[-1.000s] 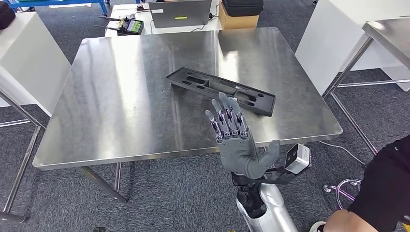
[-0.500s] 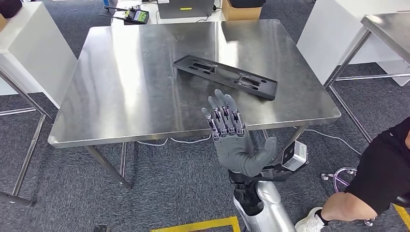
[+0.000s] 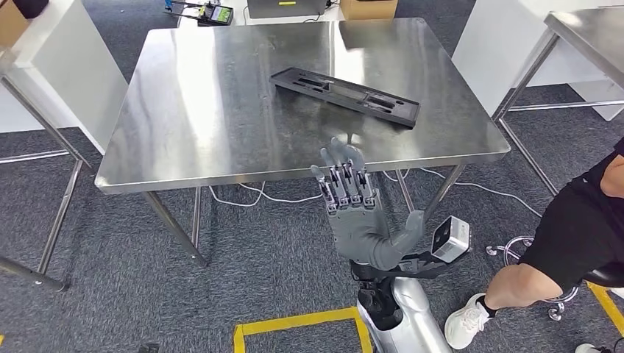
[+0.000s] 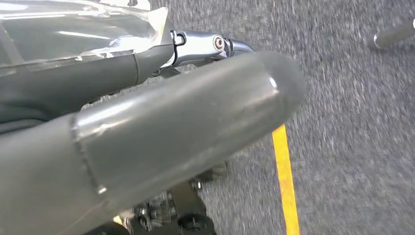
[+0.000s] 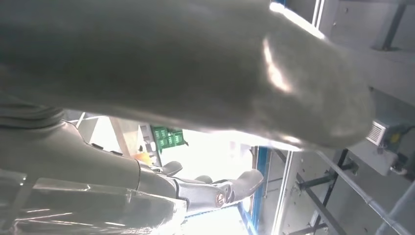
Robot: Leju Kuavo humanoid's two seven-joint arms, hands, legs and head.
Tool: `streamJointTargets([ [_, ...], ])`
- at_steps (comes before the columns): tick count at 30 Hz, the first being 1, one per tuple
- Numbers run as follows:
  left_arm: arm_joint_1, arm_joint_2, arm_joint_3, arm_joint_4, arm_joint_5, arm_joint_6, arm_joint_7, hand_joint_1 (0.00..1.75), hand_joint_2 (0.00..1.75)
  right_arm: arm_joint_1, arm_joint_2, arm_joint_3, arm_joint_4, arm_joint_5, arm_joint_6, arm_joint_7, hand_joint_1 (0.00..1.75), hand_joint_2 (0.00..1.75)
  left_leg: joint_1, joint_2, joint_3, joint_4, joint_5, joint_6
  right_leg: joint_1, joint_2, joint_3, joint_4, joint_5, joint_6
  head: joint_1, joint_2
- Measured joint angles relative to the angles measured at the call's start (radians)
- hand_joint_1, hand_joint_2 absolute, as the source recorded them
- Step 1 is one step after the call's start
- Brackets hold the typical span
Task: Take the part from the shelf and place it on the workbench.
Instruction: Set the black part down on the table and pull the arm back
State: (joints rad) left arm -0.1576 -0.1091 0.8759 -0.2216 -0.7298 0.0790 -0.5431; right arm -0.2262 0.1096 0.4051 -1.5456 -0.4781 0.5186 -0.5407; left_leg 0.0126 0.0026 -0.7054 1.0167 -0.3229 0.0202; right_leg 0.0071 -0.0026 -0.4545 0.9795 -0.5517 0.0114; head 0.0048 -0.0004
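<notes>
Right, the part [image 3: 345,95] is lying flat on the steel bench [image 3: 199,118], a bit right of centre, angled across it, nothing touching it. Robot's right hand [image 3: 358,213] is hanging out in front of the bench's near edge, well apart from the part, fingers straight and spread, holding nothing. Left hand [image 4: 147,132] is showing in the left wrist cam, thumb big in shot w/ carpet and a yellow floor line behind; can't tell if it's open or closed. A person [image 3: 581,235] is sitting off to the robot's right, leg and shoe on the carpet.

Handling, as I'm judging it: long, thin black moulded piece w/ cut-outs, prob. rigid plastic, so light and stiff but likely to tip if gripped at one end. Smooth-looking finish, may be a bit slippery. Best hold would be across the narrow width near the middle, or fingers hooked into a cut-out. Going by where it's lying, the placing looks done.
</notes>
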Motion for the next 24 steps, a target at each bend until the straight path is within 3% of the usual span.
streamJointTargets([
  [1,0.0,0.001,0.0,0.0,0.0,0.001,-0.001,0.0,0.0,0.0,0.001,0.0,0.001,0.004,-0.001,0.0,0.0,0.0,0.001,-0.001,-0.005,0.003,-0.008,-0.005,-0.005,-0.002,-0.007,-0.003,0.013,-0.008,0.0,0.0],
  [2,0.001,0.001,0.0,0.0,0.001,0.002,-0.002,0.0,0.0,-0.001,0.002,0.0,0.001,0.008,-0.003,0.0,0.0,0.0,0.002,-0.003,-0.015,0.022,-0.039,-0.01,-0.011,-0.004,-0.016,-0.005,0.027,-0.019,-0.002,0.0],
  [3,0.002,0.001,0.0,0.0,0.001,0.002,-0.002,0.0,0.0,-0.001,0.003,0.0,0.002,0.01,-0.003,0.0,0.0,0.0,0.004,-0.004,-0.028,0.064,-0.09,-0.014,-0.017,-0.006,-0.026,-0.006,0.042,-0.028,-0.004,0.0],
  [5,0.002,0.001,0.0,0.0,0.001,0.003,-0.002,0.0,0.0,-0.001,0.006,0.0,0.003,0.011,-0.004,0.0,0.0,0.0,0.007,-0.005,-0.055,0.196,-0.2,-0.023,-0.015,-0.008,-0.053,-0.004,0.069,-0.037,-0.007,0.0],
  [6,0.002,0.001,0.0,0.0,0.001,0.003,-0.002,0.0,0.0,-0.001,0.006,0.0,0.004,0.012,-0.004,0.0,0.0,0.0,0.008,-0.005,-0.062,0.259,-0.224,-0.028,-0.015,-0.009,-0.068,-0.003,0.081,-0.036,-0.008,0.0],
  [7,0.002,0.002,0.0,0.0,0.001,0.003,-0.002,0.0,0.0,0.0,0.006,0.0,0.005,0.012,-0.004,0.0,0.0,0.0,0.011,-0.005,-0.058,0.299,-0.223,-0.033,-0.015,-0.009,-0.084,0.0,0.092,-0.034,-0.008,0.0],
  [8,0.002,0.002,0.0,0.0,0.001,0.003,-0.002,0.0,0.0,0.0,0.006,0.0,0.007,0.012,-0.005,0.0,0.0,0.0,0.014,-0.005,-0.037,0.306,-0.202,-0.036,-0.015,-0.01,-0.099,0.003,0.101,-0.03,-0.008,0.0],
  [10,0.001,0.002,0.0,0.0,0.001,0.003,-0.002,0.0,0.0,0.0,0.006,0.0,0.008,0.014,-0.006,0.0,0.0,0.0,0.02,-0.005,0.055,0.216,-0.16,-0.039,-0.017,-0.01,-0.126,0.014,0.116,-0.021,-0.008,0.0],
  [12,-0.001,0.002,0.0,0.0,0.003,0.003,-0.002,0.0,0.0,-0.001,0.006,0.0,0.008,0.018,-0.012,-0.001,0.0,0.0,0.02,-0.007,0.155,0.08,-0.172,-0.036,-0.013,-0.011,-0.147,0.029,0.126,-0.01,-0.008,0.0],
  [14,-0.003,0.002,0.0,0.0,0.004,0.003,-0.003,0.0,0.0,-0.003,0.006,0.0,0.008,0.026,-0.021,-0.002,0.0,0.0,0.013,-0.01,0.188,0.017,-0.194,-0.029,-0.008,-0.013,-0.16,0.036,0.139,0.006,-0.006,0.0],
  [16,-0.001,0.002,0.0,0.0,0.005,0.003,-0.004,0.0,0.0,-0.001,0.004,-0.001,0.01,0.044,-0.04,-0.005,0.0,0.0,0.01,-0.007,0.173,0.011,-0.183,-0.01,-0.007,-0.012,-0.173,0.04,0.148,0.021,-0.006,0.0],
  [17,-0.001,0.002,0.0,0.0,0.006,0.003,-0.004,0.0,0.0,0.001,0.003,-0.002,0.011,0.056,-0.054,-0.007,0.0,0.0,0.01,-0.005,0.162,0.008,-0.172,0.005,-0.007,-0.009,-0.184,0.052,0.134,0.022,-0.006,0.0],
  [19,-0.001,0.002,0.0,0.0,0.008,0.004,-0.004,0.0,0.0,0.007,-0.003,-0.006,0.014,0.09,-0.095,-0.015,0.0,0.0,0.01,0.0,0.135,0.005,-0.145,0.027,-0.011,-0.005,-0.216,0.127,0.061,0.011,-0.001,0.0],
  [21,-0.001,0.003,0.0,0.0,0.014,0.008,-0.006,0.0,0.0,0.016,-0.009,-0.015,0.017,0.146,-0.161,-0.018,0.0,0.0,0.008,0.001,0.104,0.006,-0.12,0.033,-0.014,-0.003,-0.243,0.247,-0.022,0.002,0.003,0.0],
  [22,0.0,0.003,0.0,0.0,0.019,0.011,-0.008,0.0,0.0,0.024,-0.013,-0.022,0.022,0.18,-0.204,-0.018,0.0,0.0,0.007,0.001,0.088,0.006,-0.108,0.033,-0.016,-0.002,-0.245,0.296,-0.043,0.005,0.003,0.0],
  [24,0.003,0.003,0.002,0.0,0.027,0.017,-0.013,0.0,0.0,0.05,-0.025,-0.042,0.048,0.254,-0.309,-0.013,0.0,0.0,0.007,0.002,0.058,0.007,-0.083,0.03,-0.019,-0.002,-0.208,0.311,-0.026,0.026,0.003,0.0],
])
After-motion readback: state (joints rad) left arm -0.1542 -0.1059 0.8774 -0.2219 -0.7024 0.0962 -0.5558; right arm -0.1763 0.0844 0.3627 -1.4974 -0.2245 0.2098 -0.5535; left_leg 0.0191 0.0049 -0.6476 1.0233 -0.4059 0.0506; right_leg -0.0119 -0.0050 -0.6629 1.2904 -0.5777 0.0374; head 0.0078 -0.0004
